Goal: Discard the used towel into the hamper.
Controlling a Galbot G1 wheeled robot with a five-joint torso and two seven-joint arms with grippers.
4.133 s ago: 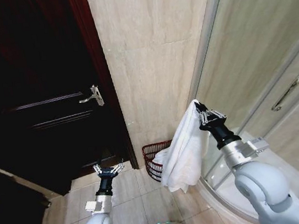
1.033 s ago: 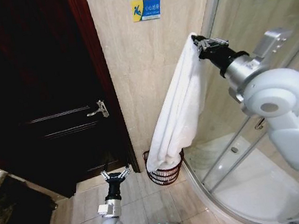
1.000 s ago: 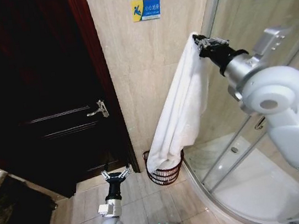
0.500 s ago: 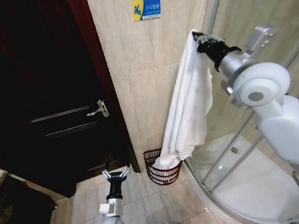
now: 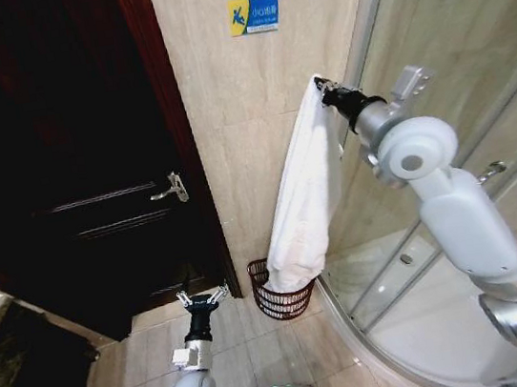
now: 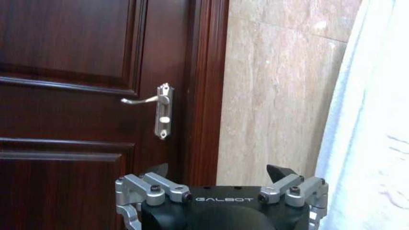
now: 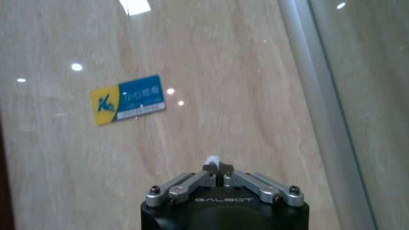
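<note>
A long white towel [image 5: 305, 196] hangs from my right gripper [image 5: 326, 93], which is shut on its top corner high against the tiled wall. The towel's lower end dangles right above the hamper [image 5: 282, 291], a dark reddish-brown open-weave basket on the floor in the corner between wall and shower glass. In the right wrist view my right gripper [image 7: 217, 173] pinches a small tuft of white cloth. My left gripper [image 5: 201, 300] stays at about door-handle height, open and holding nothing. In the left wrist view the towel [image 6: 374, 143] fills the edge beside my left gripper [image 6: 221, 172].
A dark wooden door [image 5: 62, 163] with a silver handle [image 5: 173, 188] stands left of the tiled wall. A blue and yellow sign [image 5: 254, 14] is fixed high on the wall. The curved glass shower enclosure [image 5: 454, 79] rises close on the right.
My right arm has swung the towel left and higher, so its lower end now hangs over the hamper's middle. The left arm has stayed put.
</note>
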